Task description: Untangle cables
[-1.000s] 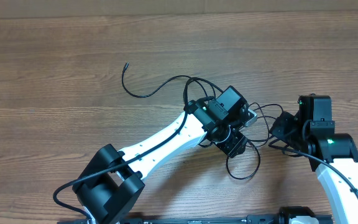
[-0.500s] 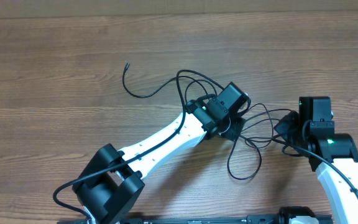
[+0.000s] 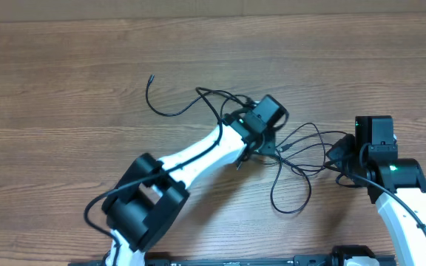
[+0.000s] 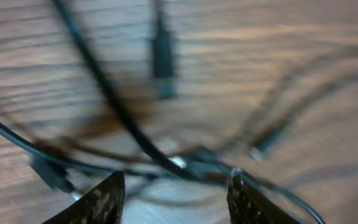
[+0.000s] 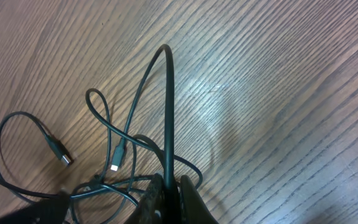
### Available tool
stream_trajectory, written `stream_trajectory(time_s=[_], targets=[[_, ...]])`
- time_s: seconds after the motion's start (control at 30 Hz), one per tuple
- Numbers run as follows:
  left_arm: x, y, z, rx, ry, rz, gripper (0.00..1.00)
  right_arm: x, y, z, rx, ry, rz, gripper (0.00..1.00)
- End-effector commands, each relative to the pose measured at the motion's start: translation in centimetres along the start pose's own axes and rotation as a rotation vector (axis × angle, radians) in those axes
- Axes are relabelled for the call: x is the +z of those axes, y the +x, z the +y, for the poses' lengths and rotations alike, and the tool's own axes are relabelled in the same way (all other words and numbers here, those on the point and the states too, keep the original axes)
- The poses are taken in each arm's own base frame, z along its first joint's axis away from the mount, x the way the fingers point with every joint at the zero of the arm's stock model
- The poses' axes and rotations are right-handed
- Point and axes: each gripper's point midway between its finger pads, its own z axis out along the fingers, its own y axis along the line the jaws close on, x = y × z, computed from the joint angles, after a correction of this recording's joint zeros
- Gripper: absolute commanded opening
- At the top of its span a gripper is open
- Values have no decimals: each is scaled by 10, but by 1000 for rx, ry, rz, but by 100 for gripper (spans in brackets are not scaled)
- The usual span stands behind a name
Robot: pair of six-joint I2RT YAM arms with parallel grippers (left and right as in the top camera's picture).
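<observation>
Thin black cables lie tangled between my two grippers, and one free end trails off to the far left. My left gripper hovers over the left side of the tangle. In the blurred left wrist view it is open, with cables crossing just past its fingertips and a plug beyond. My right gripper is at the tangle's right side. It is shut on one cable, which rises from the jaws in a tall loop. Two plug ends lie to the left.
The wooden table stretches to the far edge at the top. A loose cable loop hangs toward the near side. The left arm runs diagonally from its base at the bottom left.
The left gripper has moved away from the near side and slightly left. The right gripper has held still, shut on its cable.
</observation>
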Motion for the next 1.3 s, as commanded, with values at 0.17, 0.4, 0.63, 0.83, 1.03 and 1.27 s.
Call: stream_trajectory(time_s=[0.17,0.4,0.63,0.83,1.03,1.27], targets=[[11,-42,10,-78,70,-79,58,-6,-6,5,6,-17,-19,4],[13,-38,1,-67,87,-75,56,-6,-7,5,6,-17,-20,4],[30,-26,4,-63,58,-42,36,-6,-6,4,2,-13,-16,4],[21,-38,10,-53,59,-64,4,-6,-5,4,-1,-11,-15,4],[-18,-68,37,-85,34,-114,4,-6,-5,3,-20,-10,-15,4],[-121,-121,112,-191,-23,-286,4,-5,-5,2,-21,-4,-15,4]])
